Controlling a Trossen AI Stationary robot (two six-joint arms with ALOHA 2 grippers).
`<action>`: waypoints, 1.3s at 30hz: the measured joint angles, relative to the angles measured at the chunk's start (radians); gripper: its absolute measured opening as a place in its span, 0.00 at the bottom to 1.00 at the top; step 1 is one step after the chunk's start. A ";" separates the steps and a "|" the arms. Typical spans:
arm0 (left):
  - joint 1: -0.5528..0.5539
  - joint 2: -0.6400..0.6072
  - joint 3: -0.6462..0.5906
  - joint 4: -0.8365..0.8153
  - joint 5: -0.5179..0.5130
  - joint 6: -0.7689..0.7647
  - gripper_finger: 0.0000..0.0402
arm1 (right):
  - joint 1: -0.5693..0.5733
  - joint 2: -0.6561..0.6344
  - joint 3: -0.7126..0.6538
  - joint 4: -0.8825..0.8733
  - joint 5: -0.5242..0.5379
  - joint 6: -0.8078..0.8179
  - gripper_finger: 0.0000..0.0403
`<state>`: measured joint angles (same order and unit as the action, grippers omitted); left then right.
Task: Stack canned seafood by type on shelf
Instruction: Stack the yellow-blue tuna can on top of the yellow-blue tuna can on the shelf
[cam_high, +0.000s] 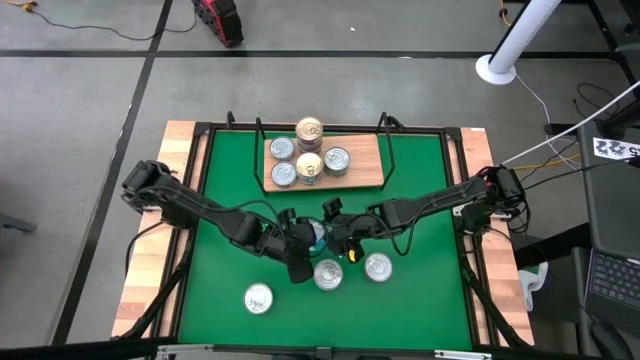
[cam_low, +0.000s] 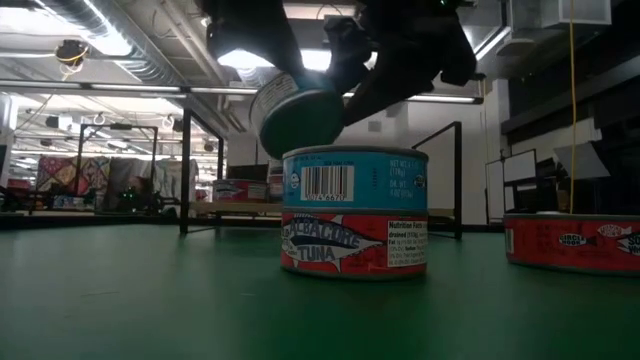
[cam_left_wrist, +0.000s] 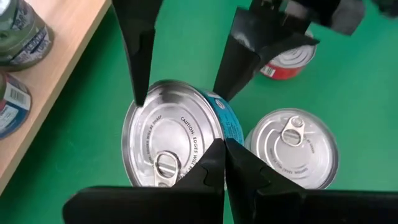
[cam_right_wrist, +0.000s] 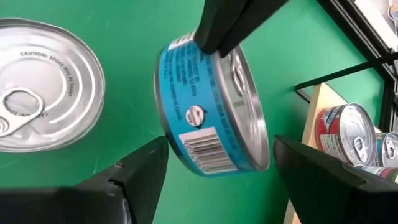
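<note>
My left gripper (cam_high: 302, 243) is shut on a blue-labelled tin (cam_high: 316, 235) with a silver lid, held in the air at the middle of the green table. It shows tilted in the low view (cam_low: 297, 115), above a stack of a blue tin on a red tuna tin (cam_low: 355, 215). My right gripper (cam_right_wrist: 217, 146) is open. Its fingers stand on either side of the held tin (cam_right_wrist: 208, 106), close to its lid and its bottom, with narrow gaps showing. The wooden shelf (cam_high: 365, 165) at the far side carries several tins (cam_high: 309, 130), some of them stacked. My left gripper pinches the tin's rim beside the pull tab (cam_left_wrist: 186, 163) between its two fingers. One finger lies on the lid and the other on the outer blue wall (cam_left_wrist: 229, 124). The tin is lifted clear of the table and tilted, its lid facing the left arm.
Loose tins stand on the green mat near the front: the stack (cam_high: 328, 273), a red-sided tin (cam_high: 377, 267) to its right and one (cam_high: 258, 297) to the left. Black wire posts (cam_high: 388, 130) rise at the shelf's ends. Pale wooden planks (cam_high: 165, 200) flank the mat.
</note>
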<state>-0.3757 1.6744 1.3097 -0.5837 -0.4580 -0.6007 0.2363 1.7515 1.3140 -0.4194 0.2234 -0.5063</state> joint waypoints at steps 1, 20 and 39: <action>0.000 -0.004 0.000 0.001 0.000 0.000 0.00 | 0.000 0.000 0.000 0.003 0.000 0.000 0.71; 0.000 -0.034 0.000 0.043 -0.007 0.039 0.00 | 0.002 0.000 -0.001 0.012 -0.008 -0.007 0.38; -0.003 -0.035 0.000 0.049 0.005 0.205 0.43 | -0.002 0.001 -0.001 0.005 0.004 0.047 0.33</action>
<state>-0.3790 1.6398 1.3094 -0.5343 -0.4534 -0.3957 0.2348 1.7523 1.3128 -0.4147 0.2276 -0.4596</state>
